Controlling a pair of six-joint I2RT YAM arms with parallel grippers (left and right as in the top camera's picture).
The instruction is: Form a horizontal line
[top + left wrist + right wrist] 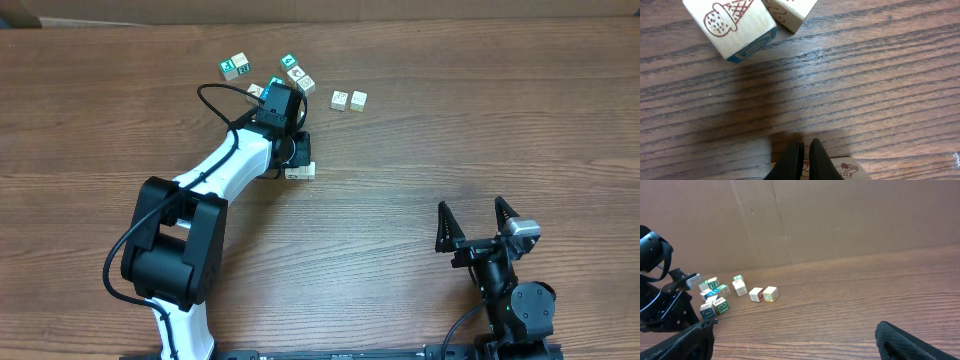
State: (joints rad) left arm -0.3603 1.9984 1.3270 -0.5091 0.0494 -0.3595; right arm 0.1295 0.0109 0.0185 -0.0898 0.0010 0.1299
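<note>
Two pale wooden cubes sit side by side as a short horizontal line (349,100). In the right wrist view this line (763,294) has a red-marked cube at its left end. My left gripper (298,152) is shut with nothing between its fingers, below the cube cluster. Its tips (805,150) rest over a pale cube with a red drawing (852,168). Just beyond lie a cube with an ice-cream drawing (735,25) and another pale cube (790,10). Pale cubes (300,171) show under the left wrist. My right gripper (478,222) stands open and holds nothing, far from the cubes.
Loose teal-and-white cubes (235,67) and more such cubes (295,72) are scattered at the back, behind the left wrist. A cardboard wall (840,220) runs along the far table edge. The left arm's black cable (215,100) loops beside the cluster.
</note>
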